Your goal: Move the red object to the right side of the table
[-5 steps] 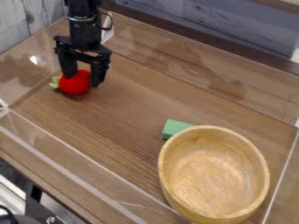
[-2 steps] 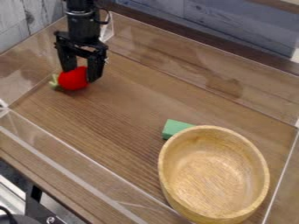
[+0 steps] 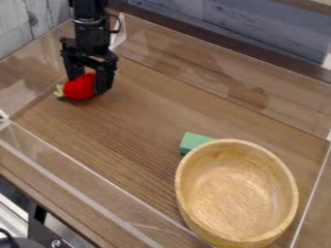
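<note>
- The brown wood-grain table (image 3: 142, 136) fills most of the view, and low clear plastic walls (image 3: 77, 184) run along its edges
- A black robot arm (image 3: 88, 24) comes down from the top left, its wrist pointing straight at the tabletop
- The black two-fingered gripper (image 3: 85, 85) at the end of the arm has its jaws spread wide apart, one finger on either side of the red object
- The red object (image 3: 80, 88), a small bright red rounded toy fruit with a bit of green leaf at its left end, lies on the table in the far left part of the scene
- The fruit sits between the open fingers, low down among them; whether either finger touches it cannot be told from this angle, and nothing shows it lifted off the wood
- A flat green block (image 3: 196, 142) lies on the tabletop towards the right, well apart from the fruit and the gripper
- A round light wooden bowl (image 3: 238, 195) stands upright at the lower right, its rim just beside the green block, partly hiding the block's near edge
- The inside of the bowl shows only bare wood
- Beyond the far wall of the table a pale planked surface (image 3: 246, 24) is visible
</note>
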Controlling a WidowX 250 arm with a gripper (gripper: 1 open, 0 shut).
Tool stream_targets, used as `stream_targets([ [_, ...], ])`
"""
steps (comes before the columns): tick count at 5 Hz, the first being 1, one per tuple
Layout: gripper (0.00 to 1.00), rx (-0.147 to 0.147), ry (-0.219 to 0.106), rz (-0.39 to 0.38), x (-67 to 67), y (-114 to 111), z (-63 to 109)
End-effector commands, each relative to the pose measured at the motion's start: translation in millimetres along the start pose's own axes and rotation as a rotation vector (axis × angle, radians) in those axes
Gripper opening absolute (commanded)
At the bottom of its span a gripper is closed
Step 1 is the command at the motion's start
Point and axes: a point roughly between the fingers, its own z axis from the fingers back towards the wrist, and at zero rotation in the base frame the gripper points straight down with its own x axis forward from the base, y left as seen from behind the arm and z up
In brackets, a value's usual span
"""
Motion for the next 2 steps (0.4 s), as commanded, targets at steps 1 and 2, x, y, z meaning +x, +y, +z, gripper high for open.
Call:
stream_targets([
  [1, 0.00, -0.034, 0.011, 0.044, -7.7, 7.5, 5.0],
  [2, 1.00, -0.066, 0.028, 0.078, -12.9, 14.3, 8.7],
])
